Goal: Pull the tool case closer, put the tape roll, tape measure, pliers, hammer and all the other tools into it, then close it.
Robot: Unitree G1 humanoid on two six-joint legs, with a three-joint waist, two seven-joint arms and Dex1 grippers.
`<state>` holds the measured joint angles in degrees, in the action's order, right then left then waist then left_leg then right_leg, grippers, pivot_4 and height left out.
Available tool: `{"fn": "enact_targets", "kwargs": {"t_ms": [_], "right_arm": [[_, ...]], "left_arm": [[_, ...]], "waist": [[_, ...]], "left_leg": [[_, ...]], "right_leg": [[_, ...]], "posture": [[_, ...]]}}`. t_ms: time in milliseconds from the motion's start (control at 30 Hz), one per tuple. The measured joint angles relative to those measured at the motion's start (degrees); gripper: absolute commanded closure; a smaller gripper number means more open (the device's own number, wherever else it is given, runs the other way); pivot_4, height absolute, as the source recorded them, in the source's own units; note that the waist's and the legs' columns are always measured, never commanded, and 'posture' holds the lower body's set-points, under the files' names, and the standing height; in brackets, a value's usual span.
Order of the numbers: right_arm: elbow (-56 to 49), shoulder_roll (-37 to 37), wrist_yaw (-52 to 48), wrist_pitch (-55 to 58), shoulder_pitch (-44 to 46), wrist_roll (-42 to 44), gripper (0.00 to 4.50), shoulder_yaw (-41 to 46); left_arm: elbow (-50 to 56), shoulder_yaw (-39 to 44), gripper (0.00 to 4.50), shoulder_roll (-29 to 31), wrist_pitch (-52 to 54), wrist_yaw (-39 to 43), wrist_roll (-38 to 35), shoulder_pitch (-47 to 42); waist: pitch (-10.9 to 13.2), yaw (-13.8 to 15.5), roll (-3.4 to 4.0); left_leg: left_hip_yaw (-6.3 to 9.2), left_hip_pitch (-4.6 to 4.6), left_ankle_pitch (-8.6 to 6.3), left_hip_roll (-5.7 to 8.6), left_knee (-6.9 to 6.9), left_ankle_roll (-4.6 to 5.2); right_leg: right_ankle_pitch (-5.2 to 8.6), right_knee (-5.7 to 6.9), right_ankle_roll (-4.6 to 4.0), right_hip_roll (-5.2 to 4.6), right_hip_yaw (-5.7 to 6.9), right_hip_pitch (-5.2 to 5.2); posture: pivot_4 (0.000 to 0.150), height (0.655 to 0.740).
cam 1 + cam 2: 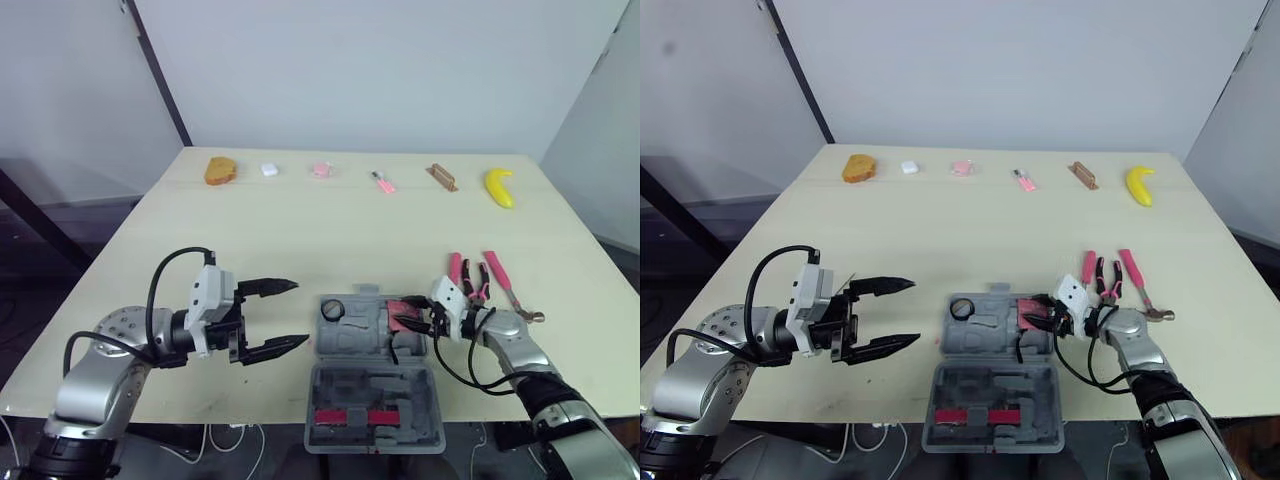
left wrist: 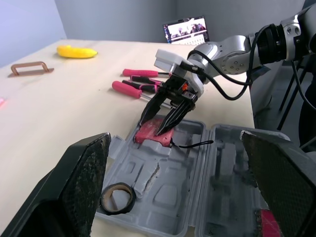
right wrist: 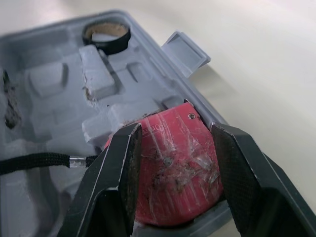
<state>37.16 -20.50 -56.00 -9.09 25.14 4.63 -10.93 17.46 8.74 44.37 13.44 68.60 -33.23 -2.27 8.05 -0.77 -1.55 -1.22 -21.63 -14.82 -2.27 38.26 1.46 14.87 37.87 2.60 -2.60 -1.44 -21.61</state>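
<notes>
Two grippers over table (image 1: 330, 230): right gripper (image 2: 153, 127) clamped on red tape measure (image 3: 175, 163) at right end of open tool case (image 1: 350, 345), tape roll (image 1: 332, 309) at opposite end; left gripper (image 1: 298, 314) spread wide, empty. Tape measure likely light, rigid, smooth-shelled; flat sides suit grip.

No text is legible; faint embossing on the tape measure (image 3: 173, 163) cannot be read.
</notes>
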Motion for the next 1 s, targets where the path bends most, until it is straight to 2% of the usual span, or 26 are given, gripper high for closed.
{"fn": "enact_targets", "kwargs": {"t_ms": [233, 367, 500, 600, 733, 1000], "right_arm": [[-2.8, 0.7, 0.4, 0.8, -1.5, 1.4, 2.18, 1.5], [-8.3, 1.4, 0.5, 4.5, -4.1, 4.6, 2.18, 3.8], [-14.5, 1.3, 0.7, 7.5, -6.7, 6.4, 2.18, 4.4], [-20.4, 0.5, 1.7, 10.2, -8.0, 7.7, 2.18, 5.5], [-25.8, -0.2, 3.2, 11.2, -10.2, 9.0, 2.18, 7.0], [-35.2, -2.5, 7.6, 11.1, -20.6, 16.2, 2.18, 18.2]], "left_arm": [[-0.2, 0.1, 0.0, 0.1, -0.3, 0.0, 0.4, 0.3], [-0.3, 0.4, 0.0, -0.5, -0.4, -1.7, 0.6, 0.9], [-0.3, 1.3, 0.0, -2.0, -0.2, -4.1, 0.5, 1.4], [-1.1, 2.5, 0.0, -2.7, -0.2, -5.5, 0.4, 1.4], [-2.5, 2.6, 0.0, -3.3, -0.6, -6.1, 0.6, 2.5], [-5.4, 4.5, 0.0, -4.4, -3.1, -8.1, 2.9, 9.2]], "waist": [[-0.1, 0.0, -0.07], [0.4, 0.0, 0.57], [0.6, -0.1, 0.73], [0.6, 0.0, 0.77], [0.6, 0.0, 0.77], [0.7, 0.2, 0.74]], "left_leg": [[-0.02, -0.08, 0.0, -0.06, -0.01, 0.0], [-0.04, -0.19, 0.0, -0.05, -0.05, 0.0], [-0.05, -0.45, 0.0, -0.04, -0.16, 0.0], [-0.04, -1.08, 0.01, 0.03, -0.06, 0.0], [-0.06, -1.2, 0.01, 0.05, -0.06, 0.0], [-0.06, -1.21, 0.0, 0.02, -0.06, 0.01]], "right_leg": [[0.0, -0.01, 0.0, -0.08, -0.01, -0.03], [0.0, -0.01, 0.0, -0.1, -0.03, -0.14], [-0.03, 0.04, 0.04, -0.08, -0.04, -0.49], [-0.14, 0.12, 0.22, -0.06, -0.04, -1.11], [-0.14, 0.05, 0.23, -0.08, -0.03, -1.16], [-0.06, 0.01, 0.13, -0.1, -0.03, -1.15]], "posture": [[0.15, 0.74], [0.15, 0.74], [0.15, 0.74], [0.15, 0.74], [0.15, 0.74], [0.15, 0.74]]}}
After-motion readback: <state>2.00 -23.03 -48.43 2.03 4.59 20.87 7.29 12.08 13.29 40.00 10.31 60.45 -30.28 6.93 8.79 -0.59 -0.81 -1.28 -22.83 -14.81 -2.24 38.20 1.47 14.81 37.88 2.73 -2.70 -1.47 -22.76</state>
